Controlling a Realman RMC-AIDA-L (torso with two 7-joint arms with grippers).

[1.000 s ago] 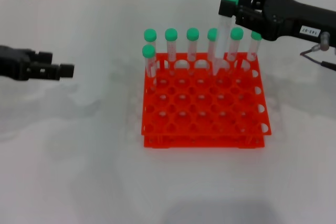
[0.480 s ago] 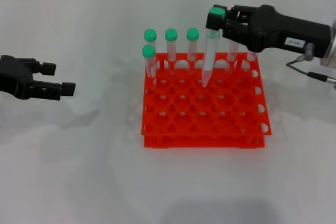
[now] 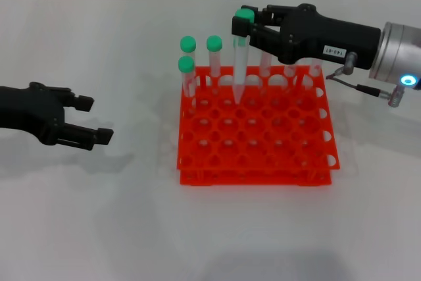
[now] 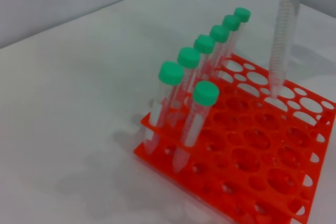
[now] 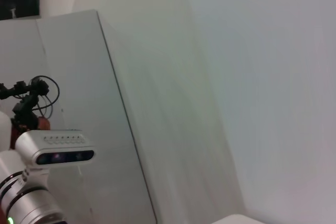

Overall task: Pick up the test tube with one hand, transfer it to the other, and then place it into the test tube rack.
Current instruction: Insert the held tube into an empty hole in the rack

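Observation:
The test tube (image 3: pixel 240 64), clear with a green cap, hangs nearly upright from my right gripper (image 3: pixel 245 25), which is shut on it at the cap. Its pointed tip sits over a hole in the back rows of the orange-red test tube rack (image 3: pixel 250 177). The left wrist view shows the same tube (image 4: pixel 282 35) hanging above the rack (image 4: pixel 247 182). My left gripper (image 3: pixel 95 120) is open and holds nothing, low over the table to the left of the rack. The right wrist view shows only a wall and a camera.
Several other green-capped tubes (image 3: pixel 188 45) stand in the rack's back row and at its left end, close to the held tube; they appear as a line of tubes (image 4: pixel 203 45) in the left wrist view. The white table surrounds the rack.
My right gripper has carried the tube leftward along the rack's back rows. The left gripper has moved right and nearer to the front.

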